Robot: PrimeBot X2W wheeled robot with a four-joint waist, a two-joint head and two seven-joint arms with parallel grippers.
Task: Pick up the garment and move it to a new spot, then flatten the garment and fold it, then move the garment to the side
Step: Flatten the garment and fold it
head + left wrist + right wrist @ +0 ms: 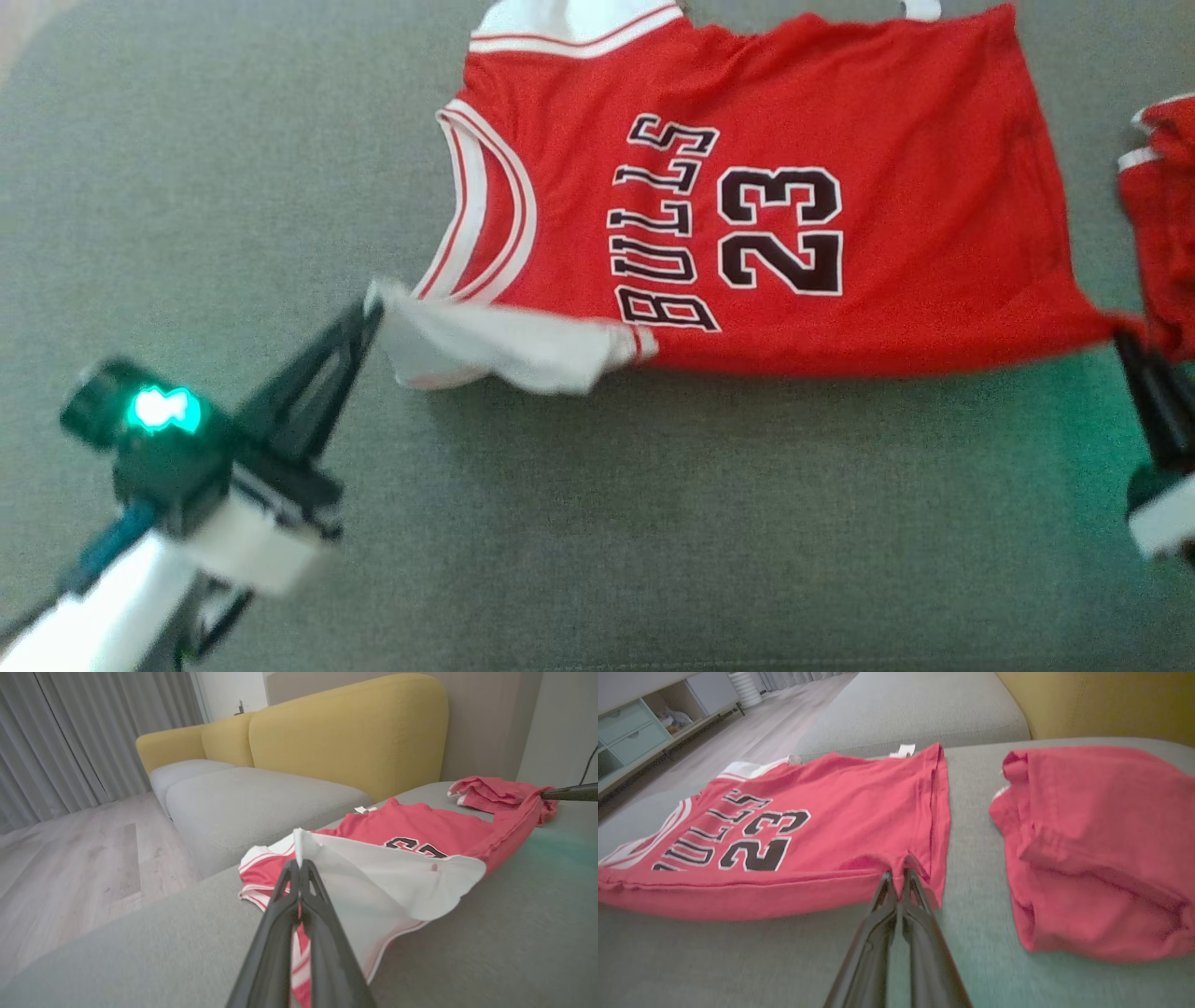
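Observation:
A red jersey (pixel 822 121) printed "BULLS 23" lies on the grey cushion, its near edge lifted. My left gripper (pixel 372 306) is shut on a white shoulder flap (pixel 485 345) at the jersey's near-left corner; in the left wrist view the gripper (pixel 298 864) pinches that white cloth (pixel 373 877). My right gripper (pixel 1120 338) is shut on the jersey's near-right hem corner, and in the right wrist view the gripper (pixel 896 873) bites the red hem (pixel 920 868). The jersey (pixel 822 830) is stretched between the two grippers.
A second red garment (pixel 1162 215) lies bunched at the right edge, a heap (pixel 1092 844) in the right wrist view. The grey cushion (pixel 597 523) extends bare toward me. A yellow sofa back (pixel 345 732), wood floor (pixel 70 858) and a low cabinet (pixel 640 732) surround it.

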